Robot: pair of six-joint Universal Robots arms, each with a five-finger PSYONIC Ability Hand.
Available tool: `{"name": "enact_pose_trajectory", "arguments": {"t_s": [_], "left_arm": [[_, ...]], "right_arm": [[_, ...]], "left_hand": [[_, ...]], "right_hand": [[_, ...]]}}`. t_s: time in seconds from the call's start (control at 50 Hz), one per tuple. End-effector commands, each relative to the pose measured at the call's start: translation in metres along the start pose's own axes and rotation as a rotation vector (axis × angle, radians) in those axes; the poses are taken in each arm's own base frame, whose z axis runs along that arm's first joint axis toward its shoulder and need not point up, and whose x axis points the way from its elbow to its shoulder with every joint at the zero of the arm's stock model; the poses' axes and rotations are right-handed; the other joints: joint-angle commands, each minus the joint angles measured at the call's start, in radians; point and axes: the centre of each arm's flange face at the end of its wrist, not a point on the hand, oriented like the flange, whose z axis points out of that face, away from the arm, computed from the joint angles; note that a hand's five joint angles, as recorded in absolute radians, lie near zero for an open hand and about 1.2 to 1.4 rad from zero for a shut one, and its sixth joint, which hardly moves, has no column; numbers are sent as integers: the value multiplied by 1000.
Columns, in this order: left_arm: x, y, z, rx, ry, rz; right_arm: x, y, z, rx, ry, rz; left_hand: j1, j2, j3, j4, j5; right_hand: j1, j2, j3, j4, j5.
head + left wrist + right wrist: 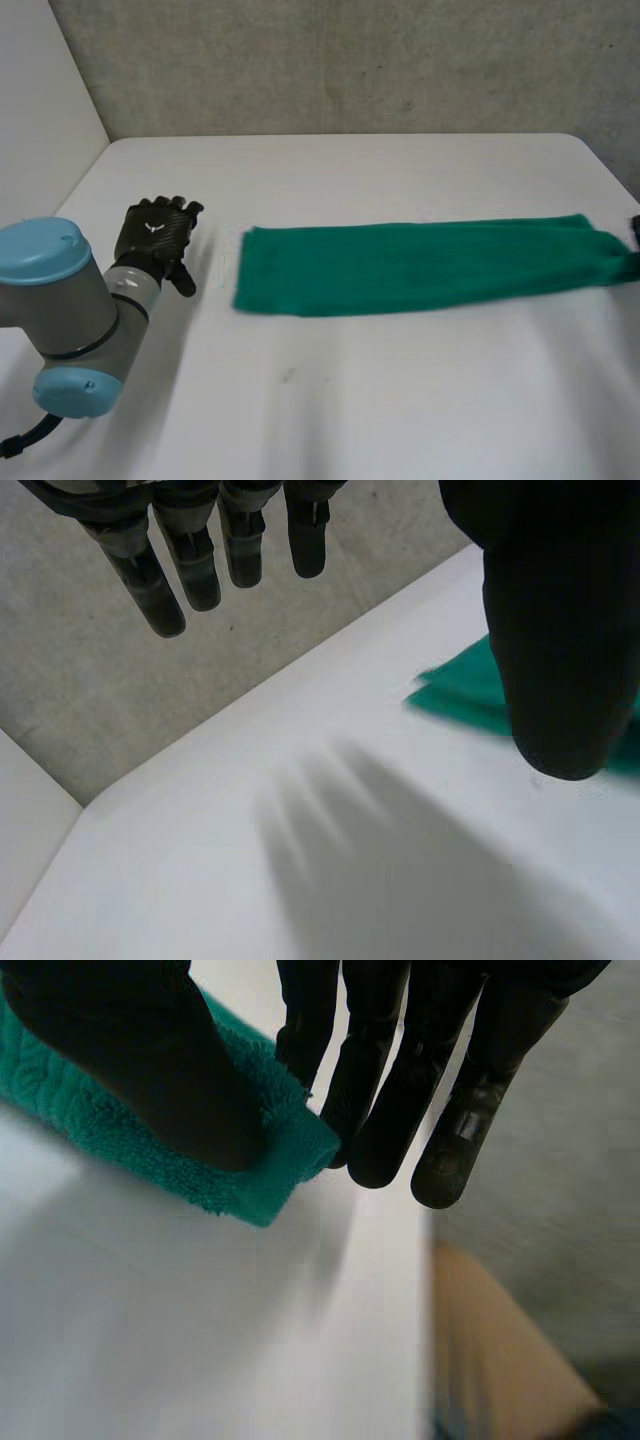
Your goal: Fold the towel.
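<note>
A green towel (410, 265) is laid out on the white table (400, 400) as one long, narrow strip, stretched crosswise in front of the robot. Its left end is squared off and lies flat. Its right end is gathered into a narrower bunch at the table's right edge.

The right hand (130, 1050) is placed at that right end of the towel. In the right wrist view the thumb is pressed onto the upper face of the cloth, just inside the corner. The fingers (385, 1090) are held nearly straight on the other side of the towel's edge, so the end of the cloth is pinched between thumb and fingers. The towel's corner is seen jutting out past the thumb.

The left hand (155, 238) is held to the left of the towel's left end, near it but apart from it, with bare table between them. In the left wrist view its fingers (200, 560) are seen straight and slightly spread, the thumb is kept well away from them, and nothing is held. A corner of the towel is seen beyond the thumb, untouched.

The left arm (65, 300), grey with light-blue caps, is seen farther left of the towel than the hand it ends. A grey wall (350, 60) is seen beyond the towel, behind the table.
</note>
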Motion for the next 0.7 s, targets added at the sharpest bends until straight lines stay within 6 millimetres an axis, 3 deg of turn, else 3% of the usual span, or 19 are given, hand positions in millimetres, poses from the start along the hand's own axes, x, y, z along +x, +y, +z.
{"name": "enact_pose_trajectory", "arguments": {"t_s": [0.02,0.06,0.08,0.12,0.14,0.24,0.28,0.32,0.38,0.46,0.52,0.6,0.62,0.64,0.68,0.7], "left_arm": [[-3,0,-7,-5,-6,-1],[-4,-2,-9,-1,-7,-1],[-3,-3,-10,0,-6,-1],[-4,-4,-11,3,-6,-1],[-4,-5,-11,7,-9,-1],[-6,-11,-14,23,-14,-2],[-5,-13,-15,30,-13,-3],[-5,-16,-16,37,-14,-3],[-4,-19,-19,45,-10,-2],[-3,-18,-22,40,-5,-1],[-2,-18,-23,39,-3,-1],[4,-18,-25,43,13,1],[5,-18,-26,43,18,2],[7,-19,-26,44,22,3],[9,-19,-27,45,30,4],[10,-19,-28,48,34,4]], "right_arm": [[35,-18,-2,36,105,-140],[31,-37,-10,90,100,-152],[19,-58,-19,154,81,-157],[-1,-77,-28,219,33,-153],[-26,-94,-37,285,-32,-152],[-96,-135,-71,479,-219,-181],[-148,-161,-105,630,-355,-220],[-171,-169,-122,691,-422,-236],[-220,-174,-157,781,-576,-277],[-289,-149,-186,815,-793,-345],[-321,-132,-198,825,-869,-402],[-331,-124,-197,834,-862,-456],[-331,-124,-195,832,-846,-465],[-330,-126,-189,818,-802,-472],[-323,-130,-180,768,-697,-465],[-323,-131,-180,767,-696,-465]], "left_hand": [[-21,-23,-34,-26,-44],[-21,-23,-34,-26,-44],[-21,-23,-34,-26,-44],[-21,-23,-34,-26,-44],[-21,-23,-34,-26,-44],[-21,-23,-34,-26,-44],[-21,-23,-34,-26,-44],[-21,-23,-34,-26,-44],[-21,-23,-34,-26,-44],[-21,-23,-34,-26,-44],[-21,-23,-34,-26,-44],[-21,-23,-34,-26,-44],[-21,-23,-34,-26,-44],[-21,-23,-34,-26,-44],[-21,-23,-34,-26,-44],[-21,-23,-34,-26,-44]], "right_hand": [[437,223,218,207,253],[437,223,218,207,253],[437,223,218,207,253],[437,223,218,207,253],[437,223,218,207,253],[437,223,218,207,253],[437,223,218,207,253],[437,223,218,207,253],[437,223,218,207,253],[437,223,218,207,253],[437,223,218,207,253],[375,160,155,144,190],[173,-41,-46,-57,-11],[-276,-491,-495,-506,-461],[-784,-999,-1003,-1014,-969],[-784,-999,-1003,-1014,-969]]}}
